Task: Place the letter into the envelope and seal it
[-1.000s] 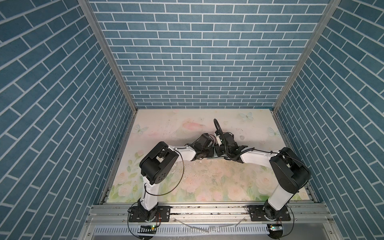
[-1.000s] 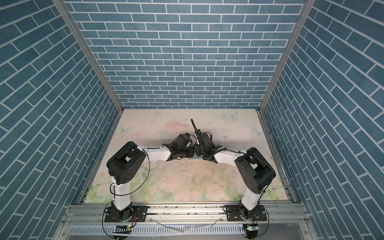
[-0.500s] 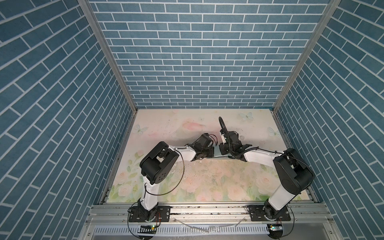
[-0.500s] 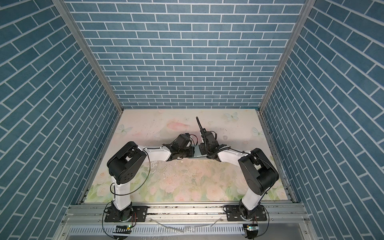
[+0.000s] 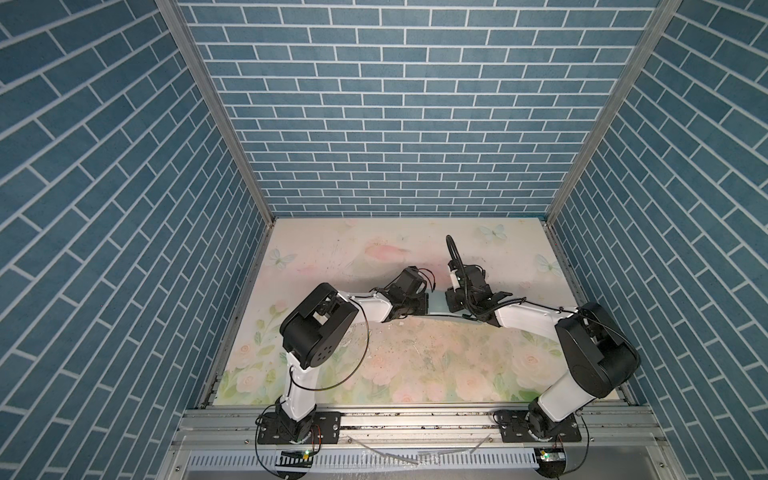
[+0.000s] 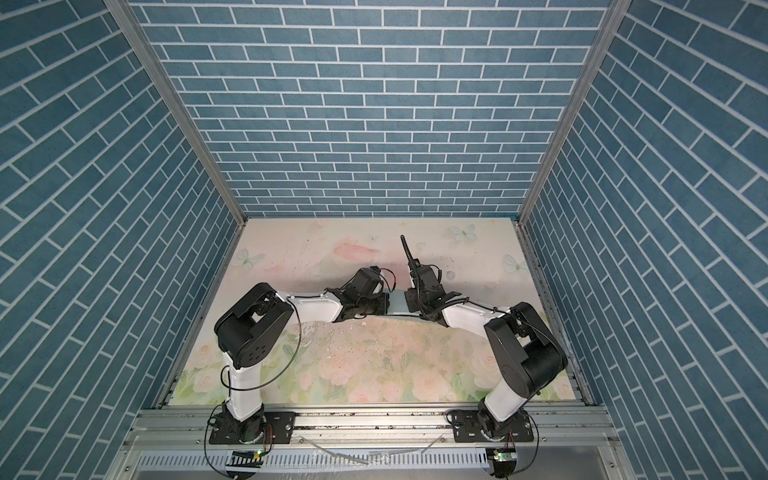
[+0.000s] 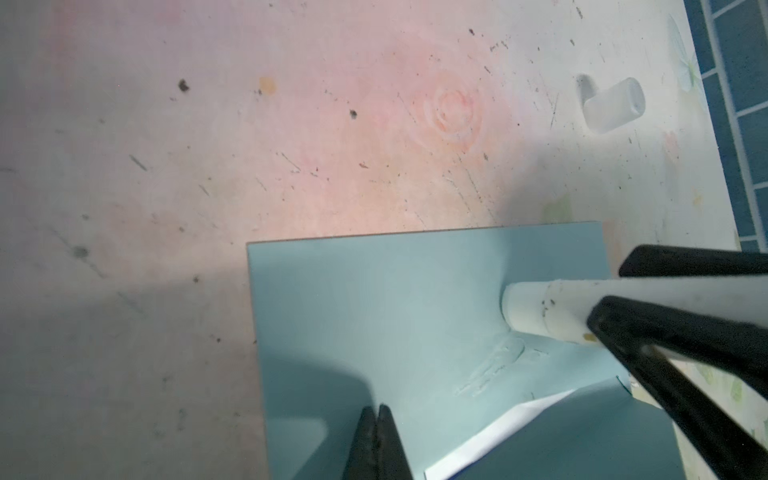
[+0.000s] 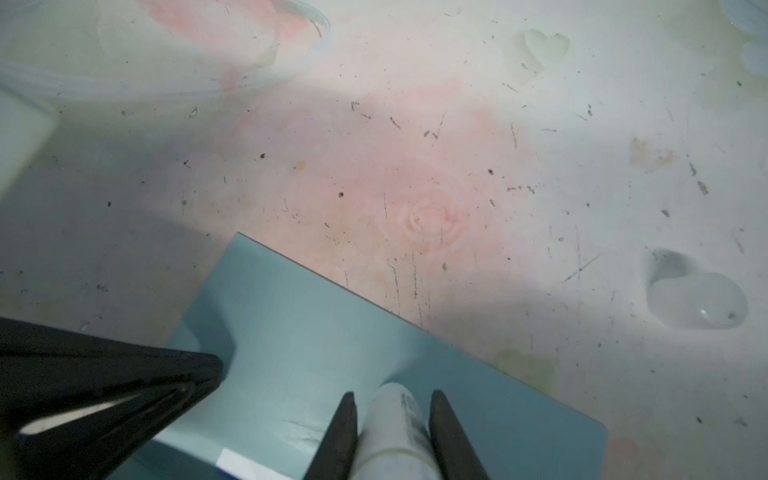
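Teal envelope, flat on floral table, between both grippers.
Letter: white corner showing from envelope. Left gripper: jaws fully closed, empty, tips on envelope. Right gripper: clamped on white glue stick, its tip touching envelope. Cap: well apart.

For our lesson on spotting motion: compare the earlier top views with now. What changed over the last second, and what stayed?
The right gripper, jaws shut on the glue stick, moved rightward over the envelope, away from the left gripper, widening the gap between them. Nothing was taken hold of or let go. The left gripper stayed shut, in place on the envelope.
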